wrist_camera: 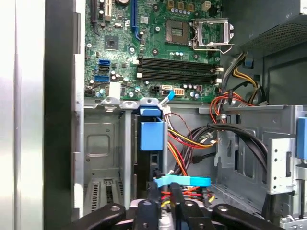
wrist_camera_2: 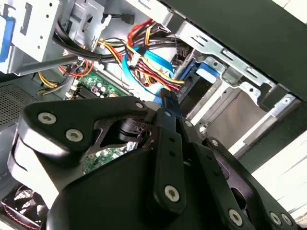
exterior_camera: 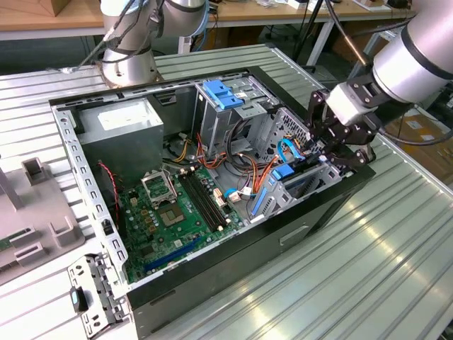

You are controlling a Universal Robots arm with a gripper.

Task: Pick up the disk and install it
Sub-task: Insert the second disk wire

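The gripper (exterior_camera: 338, 147) at the right of the exterior view reaches into the drive cage (exterior_camera: 301, 185), and its fingertips are hidden behind its own black links. The arm (exterior_camera: 417, 49) is cut off by the upper right edge. In the second wrist view the gripper's black body (wrist_camera_2: 144, 182) covers the lower half of the frame and hides the motherboard (wrist_camera_2: 91, 86) beneath. In the first wrist view the blue rail (wrist_camera: 152, 136) may belong to the disk; its body cannot be made out.

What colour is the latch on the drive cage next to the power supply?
Light blue latch, clearest in the exterior view.
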